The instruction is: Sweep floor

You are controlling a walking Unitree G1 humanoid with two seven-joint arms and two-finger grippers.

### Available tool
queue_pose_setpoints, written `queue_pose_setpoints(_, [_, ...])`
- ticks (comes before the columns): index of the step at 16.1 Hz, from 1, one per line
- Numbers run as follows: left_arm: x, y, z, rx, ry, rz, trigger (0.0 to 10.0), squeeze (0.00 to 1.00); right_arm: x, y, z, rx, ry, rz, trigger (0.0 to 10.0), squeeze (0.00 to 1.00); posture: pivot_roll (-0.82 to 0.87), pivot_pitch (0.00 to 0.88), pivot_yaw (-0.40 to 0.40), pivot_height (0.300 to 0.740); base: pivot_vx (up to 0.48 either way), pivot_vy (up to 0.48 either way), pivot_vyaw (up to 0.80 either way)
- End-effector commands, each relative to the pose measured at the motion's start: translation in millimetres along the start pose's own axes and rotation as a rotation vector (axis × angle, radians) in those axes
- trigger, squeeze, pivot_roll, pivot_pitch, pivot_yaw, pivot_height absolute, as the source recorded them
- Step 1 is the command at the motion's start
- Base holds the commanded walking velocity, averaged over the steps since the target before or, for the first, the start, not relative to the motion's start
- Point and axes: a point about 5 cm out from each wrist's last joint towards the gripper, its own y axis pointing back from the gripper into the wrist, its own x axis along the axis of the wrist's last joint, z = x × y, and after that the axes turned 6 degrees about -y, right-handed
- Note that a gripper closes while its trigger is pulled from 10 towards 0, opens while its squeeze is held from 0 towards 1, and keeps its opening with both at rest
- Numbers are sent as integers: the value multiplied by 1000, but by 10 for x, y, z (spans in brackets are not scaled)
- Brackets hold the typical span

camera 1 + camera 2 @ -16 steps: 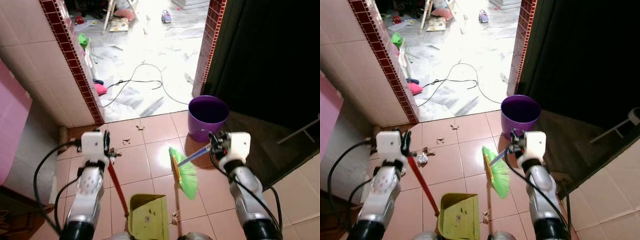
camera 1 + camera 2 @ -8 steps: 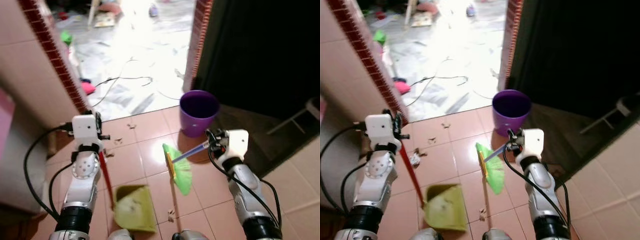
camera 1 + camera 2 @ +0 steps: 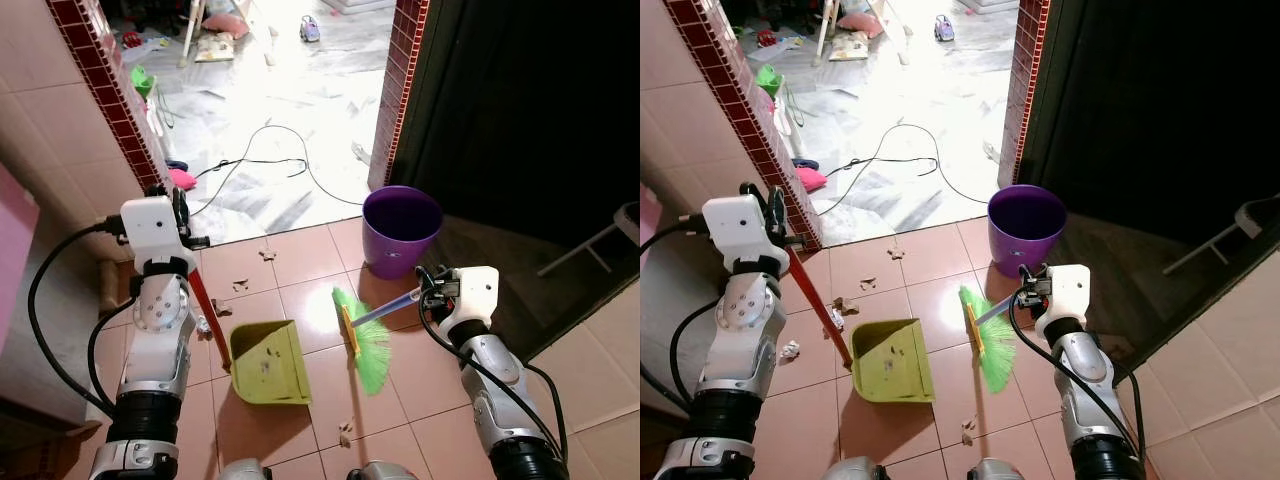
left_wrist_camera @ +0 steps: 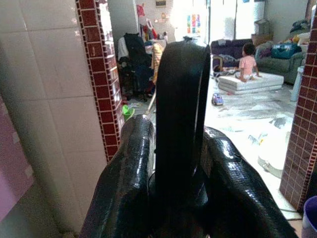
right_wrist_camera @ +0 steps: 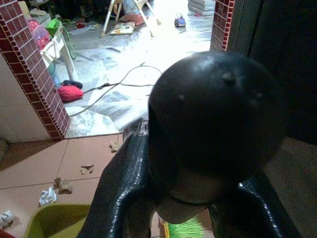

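Our left gripper (image 3: 183,208), raised upright, clamps the red dustpan handle (image 3: 208,320); our right gripper (image 3: 428,285), extended forward, grips the green broom (image 3: 366,343).

We are seeing a matt yellow-green plastic dustpan (image 3: 266,362) held off the floor and a broom (image 3: 366,342) with glossy green plastic bristles lying on smooth, slightly shiny terracotta floor tiles (image 3: 290,262). The purple bucket (image 3: 402,230) is looking like smooth plastic; the wall tiles (image 3: 60,130) are gleaming, glazed.
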Motion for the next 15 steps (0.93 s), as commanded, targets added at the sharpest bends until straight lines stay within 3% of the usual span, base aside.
queue_pose_setpoints(1, [66, -35, -40, 16, -13, 27, 10000, 0, -148, 46, 41, -17, 4, -86, 10000, 0, -80, 0, 50, 740, 0, 0, 0])
queue_pose_setpoints(8, [192, -115, -109, 51, 33, 61, 10000, 0, -112, 17, 112, -23, 34, -88, 10000, 0, -80, 0, 36, 740, 0, 0, 0])
queue_pose_setpoints(9, [245, -161, -112, 41, 84, 65, 10000, 0, -129, 36, 170, -47, 65, -103, 10000, 0, -82, 0, 33, 740, 0, 0, 0])
queue_pose_setpoints(10, [209, -194, -10, -60, 198, 8, 10000, 0, -163, 67, 260, -91, 103, -130, 10000, 0, -87, 0, 37, 740, 0, 0, 0])
queue_pose_setpoints(11, [154, -193, 57, -117, 256, -40, 10000, 0, -179, 73, 285, -102, 113, -143, 10000, 0, -90, 0, 40, 740, 0, 0, 0])
queue_pose_setpoints(15, [4, -153, 180, -211, 352, -138, 10000, 0, -213, 76, 260, -98, 107, -152, 10000, 0, -98, 0, 49, 740, 0, 0, 0])
